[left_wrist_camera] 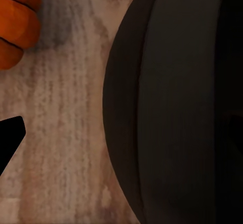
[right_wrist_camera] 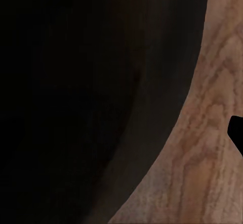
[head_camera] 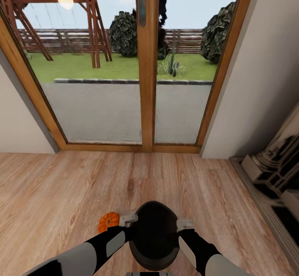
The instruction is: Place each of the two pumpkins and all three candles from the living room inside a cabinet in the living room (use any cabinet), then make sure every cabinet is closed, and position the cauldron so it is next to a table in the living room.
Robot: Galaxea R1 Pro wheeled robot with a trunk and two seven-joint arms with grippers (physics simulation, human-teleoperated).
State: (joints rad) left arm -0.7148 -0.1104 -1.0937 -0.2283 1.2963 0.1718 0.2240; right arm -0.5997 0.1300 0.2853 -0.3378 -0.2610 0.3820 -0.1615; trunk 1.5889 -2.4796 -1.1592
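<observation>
Head view: cauldron [head_camera: 154, 234] held low between left gripper [head_camera: 128, 218] and right gripper [head_camera: 185, 225], over wooden floor [head_camera: 83, 189]; pumpkin [head_camera: 108, 221] just beside left arm. Left wrist view: cauldron [left_wrist_camera: 172, 107], pumpkin [left_wrist_camera: 15, 21] apart. Right wrist view: cauldron [right_wrist_camera: 91, 92] close. Finger state impossible to tell.

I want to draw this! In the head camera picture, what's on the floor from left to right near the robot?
Pumpkin → cauldron, held between both arms → dark stone-looking structure along the right wall.
</observation>
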